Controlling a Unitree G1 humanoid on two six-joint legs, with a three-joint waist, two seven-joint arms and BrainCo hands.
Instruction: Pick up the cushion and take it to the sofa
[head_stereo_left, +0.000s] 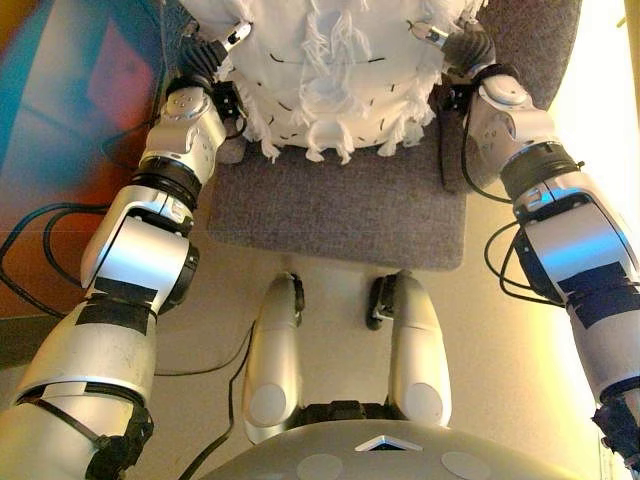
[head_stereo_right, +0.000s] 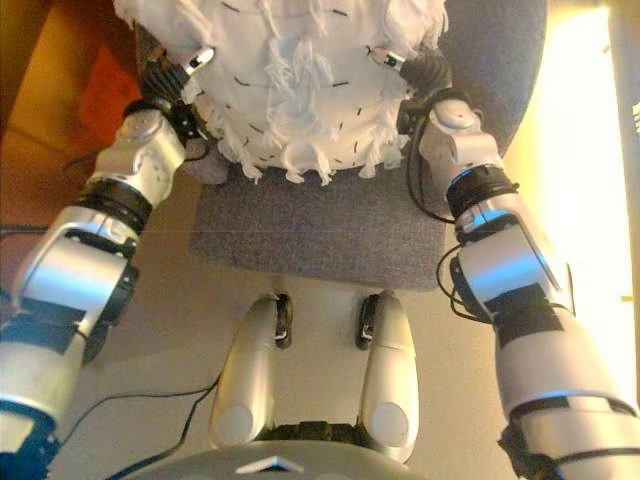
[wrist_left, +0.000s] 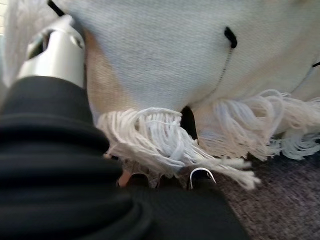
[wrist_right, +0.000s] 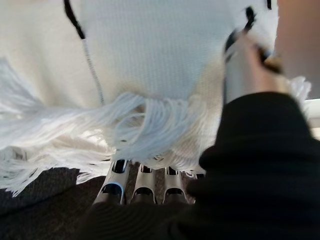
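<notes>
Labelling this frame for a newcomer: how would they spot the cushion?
Find the grey upholstered seat before the robot. On it lies the cushion, between the left hand and right hand: white, tasselled, with short black stitches.

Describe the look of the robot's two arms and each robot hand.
Both arms are glossy silver-grey shells with black bands and black joint rings, a silver rounded joint near each wrist. Dark ribbed covers wrap the wrists and backs of the left robot hand and right robot hand. The fingers are silver with dark tips.
</notes>
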